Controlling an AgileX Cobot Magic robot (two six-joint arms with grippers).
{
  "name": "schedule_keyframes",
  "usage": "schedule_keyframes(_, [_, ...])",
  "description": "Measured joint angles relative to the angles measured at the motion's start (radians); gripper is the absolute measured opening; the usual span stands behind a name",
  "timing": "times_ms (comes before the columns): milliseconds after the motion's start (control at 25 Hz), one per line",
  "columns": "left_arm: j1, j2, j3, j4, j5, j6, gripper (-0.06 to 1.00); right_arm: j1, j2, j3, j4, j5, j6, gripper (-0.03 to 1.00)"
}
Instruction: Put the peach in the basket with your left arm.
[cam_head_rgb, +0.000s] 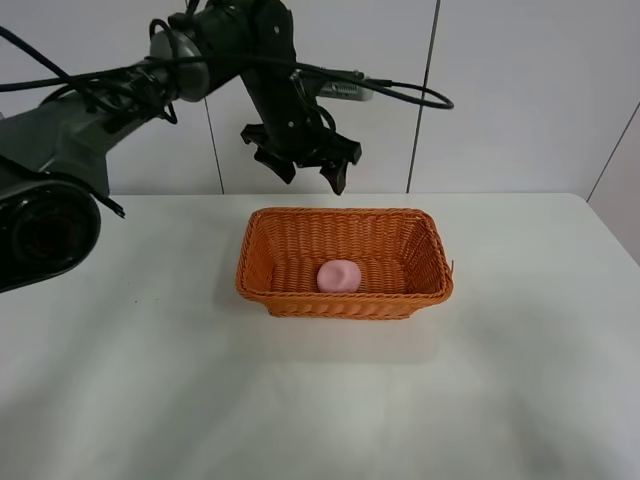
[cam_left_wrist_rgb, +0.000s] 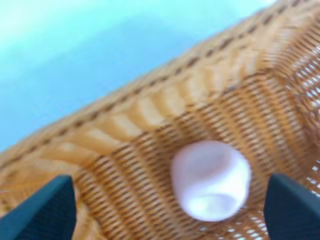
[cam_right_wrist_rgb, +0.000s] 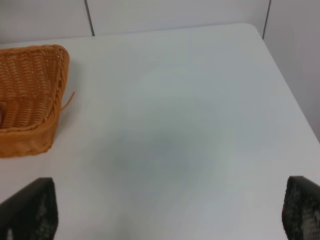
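The pale pink peach (cam_head_rgb: 339, 276) lies on the floor of the orange-brown wicker basket (cam_head_rgb: 262, 262) in the middle of the white table. My left gripper (cam_head_rgb: 302, 165) hangs open and empty well above the basket's far rim. In the left wrist view the peach (cam_left_wrist_rgb: 210, 180) rests on the woven basket floor (cam_left_wrist_rgb: 125, 185), seen between my two spread fingertips (cam_left_wrist_rgb: 45, 210). My right gripper (cam_right_wrist_rgb: 165, 237) is open over bare table, with the basket's end (cam_right_wrist_rgb: 30, 100) off to one side; it does not show in the exterior view.
The white table (cam_head_rgb: 150, 380) stretches around the basket, its right edge near a wall corner (cam_head_rgb: 610, 210). White wall panels stand behind. The left arm's black cables (cam_head_rgb: 400, 95) loop above the basket's far side.
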Motion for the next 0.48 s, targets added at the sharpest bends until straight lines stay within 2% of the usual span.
schedule_keyframes(160, [0.078,0.000,0.005,0.000,0.000,-0.001,0.87,0.000,0.000,0.000,0.000,0.000,0.000,0.69])
schedule_keyframes(480, [0.333,0.000,0.007,0.002,0.000,-0.001,0.86,0.000,0.000,0.000,0.000,0.000,0.000,0.69])
